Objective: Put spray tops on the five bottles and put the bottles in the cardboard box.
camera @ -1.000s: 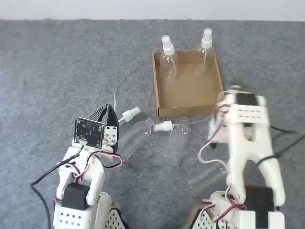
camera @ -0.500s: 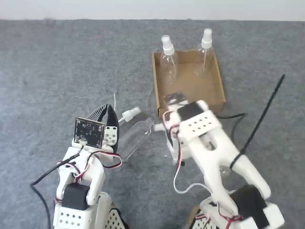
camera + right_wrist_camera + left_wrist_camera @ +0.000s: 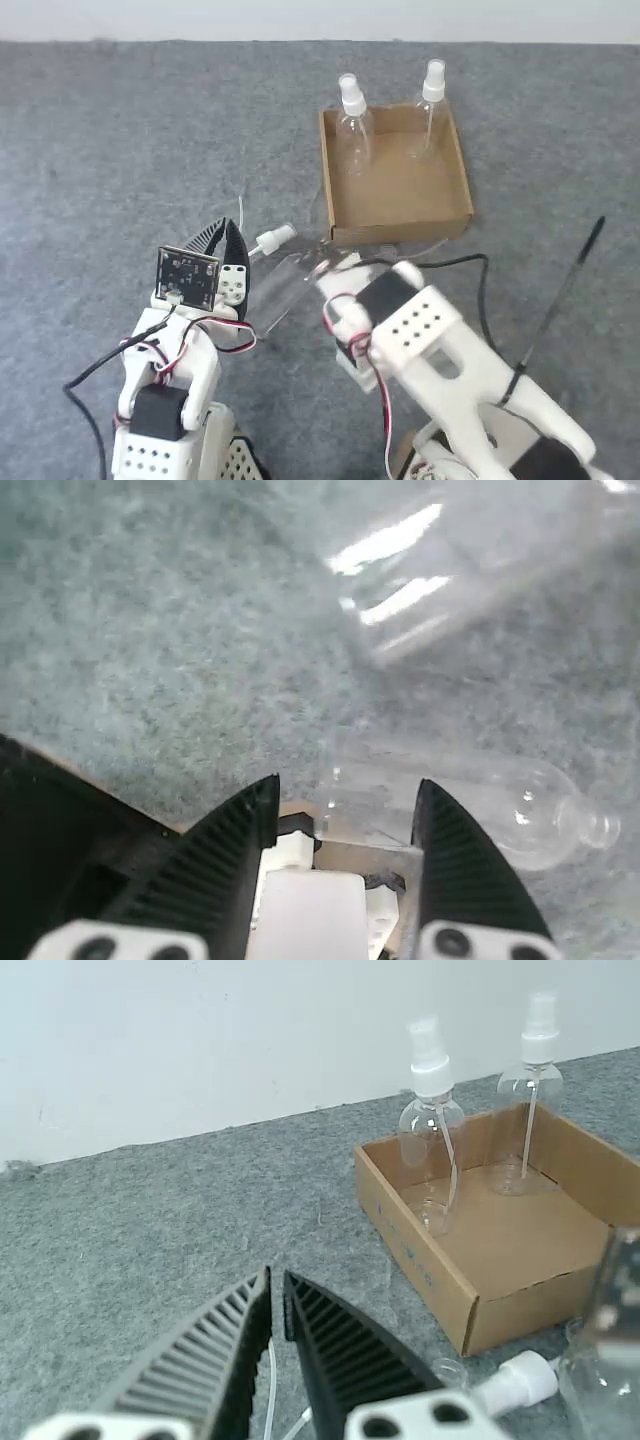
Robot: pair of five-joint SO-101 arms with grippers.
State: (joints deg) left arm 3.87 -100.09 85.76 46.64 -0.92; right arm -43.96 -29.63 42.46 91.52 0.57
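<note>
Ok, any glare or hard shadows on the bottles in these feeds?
Right wrist view: bright glare streaks across the farther lying bottle, small glints on the nearer bottle. High view: even light, no hard shadows around the cardboard box. Left wrist view: the boxed bottles carry faint highlights only.

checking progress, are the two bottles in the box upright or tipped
Upright: the left bottle and right bottle stand in the cardboard box, spray tops up.

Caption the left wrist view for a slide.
Left gripper, shut, over grey carpet, facing the cardboard box where two spray-topped bottles stand upright.
</note>
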